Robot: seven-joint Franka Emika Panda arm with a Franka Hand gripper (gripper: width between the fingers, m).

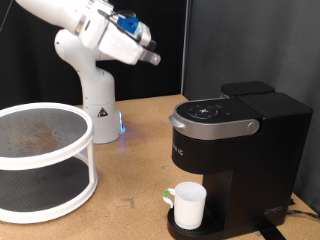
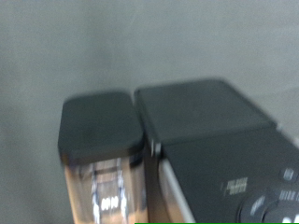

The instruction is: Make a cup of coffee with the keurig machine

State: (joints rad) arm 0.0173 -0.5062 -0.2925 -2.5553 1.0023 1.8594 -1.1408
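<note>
From off my arm the scene is evenly and fairly brightly lit, seemingly from overhead. The keurig machine (image 1: pixel 232 150) casts only a soft shadow on the wooden table (image 1: pixel 135 150) beneath it, and its silver lid handle (image 1: pixel 212 124) carries a pale sheen. My white arm (image 1: pixel 85 40) looks nearly washed out against the black curtain behind. A small blue glow shows at my base (image 1: pixel 121 126), toward nine o'clock from the machine. My wrist camera's picture is dim, grey and soft throughout, with smeared reflections in the water tank (image 2: pixel 107 187) at seven o'clock.
</note>
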